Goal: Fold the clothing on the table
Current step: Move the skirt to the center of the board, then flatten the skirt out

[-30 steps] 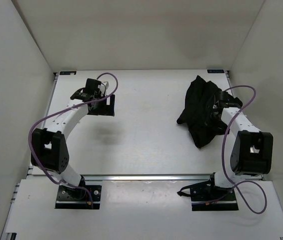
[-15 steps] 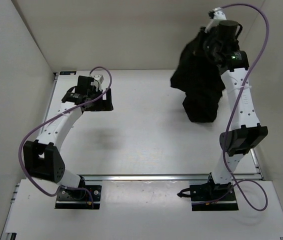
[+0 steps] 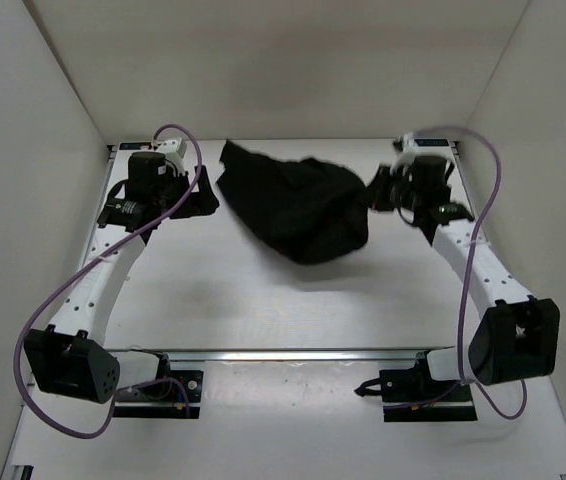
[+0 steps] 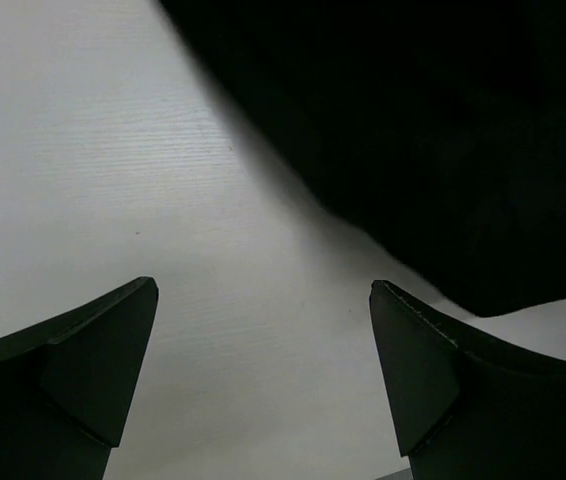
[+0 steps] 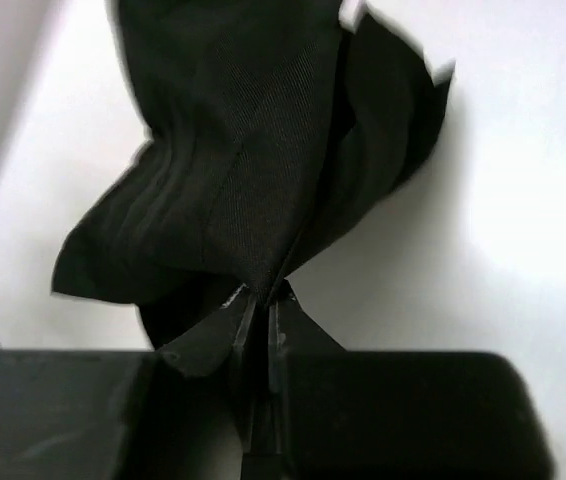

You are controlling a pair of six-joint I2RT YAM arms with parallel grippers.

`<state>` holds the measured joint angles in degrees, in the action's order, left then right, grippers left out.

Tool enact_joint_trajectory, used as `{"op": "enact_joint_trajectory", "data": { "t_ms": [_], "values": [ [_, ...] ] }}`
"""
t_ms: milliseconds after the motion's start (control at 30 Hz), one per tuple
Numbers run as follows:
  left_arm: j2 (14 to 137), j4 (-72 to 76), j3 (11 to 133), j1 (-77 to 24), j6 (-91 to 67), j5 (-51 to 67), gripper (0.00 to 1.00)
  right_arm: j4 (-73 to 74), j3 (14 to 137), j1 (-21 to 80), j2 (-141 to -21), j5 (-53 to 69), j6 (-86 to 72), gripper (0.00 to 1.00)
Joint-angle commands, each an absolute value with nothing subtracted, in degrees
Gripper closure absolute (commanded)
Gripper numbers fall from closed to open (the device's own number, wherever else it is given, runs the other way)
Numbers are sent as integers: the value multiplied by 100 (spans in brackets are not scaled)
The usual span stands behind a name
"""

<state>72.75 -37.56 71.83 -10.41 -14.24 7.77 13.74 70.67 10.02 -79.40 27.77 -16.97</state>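
We see the right gripper (image 5: pixel 260 305) clamped tight on a fold of the black garment (image 5: pixel 253 170). Its fingertips show plainly, pinching the cloth between their ends, and from above its dark head merges with the fabric. The garment stretches leftward from that grip over the far middle of the white table (image 3: pixel 263 300). Its outline is blurred, and we cannot tell how much of it rests on the surface. The left gripper (image 4: pixel 263 300) stands wide apart with nothing between its fingers, near the garment's left edge. White walls (image 3: pixel 263 70) enclose the table, and a metal rail (image 3: pixel 293 353) runs along its near edge. Small tags (image 3: pixel 133 146) at the far corners are too small to read.
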Motion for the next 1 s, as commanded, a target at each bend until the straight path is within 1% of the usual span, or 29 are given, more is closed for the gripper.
{"op": "enact_joint_trajectory", "data": {
  "t_ms": [0, 100, 133, 200, 233, 267, 300, 333, 367, 400, 500, 567, 633, 667, 767, 800, 833, 867, 967],
  "values": [
    [7268, -3709, 7032, -1055, -1450, 1054, 2, 134, 5051, 1098, -7497, 2426, -1934, 95],
    [7409, -3683, 6926, -1230, -1424, 1318, 1, 44, 4343, 1196, -7576, 2154, -2170, 87],
    [7496, -3752, 6891, -1274, -1433, 1371, 1, 122, 4307, 1239, -7620, 2032, -2180, 78],
    [7611, -3762, 6777, -1493, -1485, 1380, 1, 377, 4499, 1152, -7647, 1925, -2066, 56],
    [7664, -3736, 6628, -1651, -1564, 1458, 1, 569, 4631, 1090, -7681, 1864, -2022, 37],
    [7708, -3631, 6479, -1792, -1651, 1555, 1, 771, 4667, 959, -7621, 1863, -1987, 26],
    [7708, -3578, 6399, -1854, -1661, 1599, 2, 852, 4815, 854, -7603, 1863, -1952, 17],
    [7708, -3429, 6216, -1994, -1853, 1643, 1, 879, 4903, 818, -7533, 1820, -1916, 12],
    [7734, -3297, 6066, -2117, -2028, 1765, 1, 975, 4956, 748, -7454, 1767, -1829, 3],
    [7734, -3191, 5969, -2231, -2196, 1880, 1, 1097, 5001, 704, -7375, 1671, -1811, 1],
    [7656, -3015, 5679, -2513, -2557, 1759, 2, 1405, 4957, 537, -7181, 1670, -1749, 1],
    [7533, -2910, 5468, -2820, -2864, 1661, 6, 1467, 4800, 484, -7076, 1679, -1731, 5],
    [7410, -2804, 5047, -2891, -3224, 1696, 9, 1616, 4519, 457, -7023, 1696, -1670, 8],
    [7296, -2664, 4932, -2961, -3434, 1818, 11, 1695, 4518, 474, -6988, 1679, -1670, 12],
    [6944, -2235, 4177, -3251, -4015, 1609, 11, 1714, 4237, 536, -6900, 1758, -1670, 20],
    [6865, -1954, 4044, -3304, -4286, 1608, 11, 1679, 4141, 571, -6908, 1723, -1687, 27],
    [6838, -1786, 3773, -3357, -4411, 1678, 11, 1661, 4061, 589, -6891, 1723, -1679, 30],
    [6855, -1471, 3536, -3401, -4621, 1783, 13, 1661, 4008, 624, -6934, 1731, -1705, 31],
    [7004, -933, 3332, -3576, -4816, 1679, 16, 1793, 3973, 738, -7145, 1731, -1644, 43]
  ]
}}
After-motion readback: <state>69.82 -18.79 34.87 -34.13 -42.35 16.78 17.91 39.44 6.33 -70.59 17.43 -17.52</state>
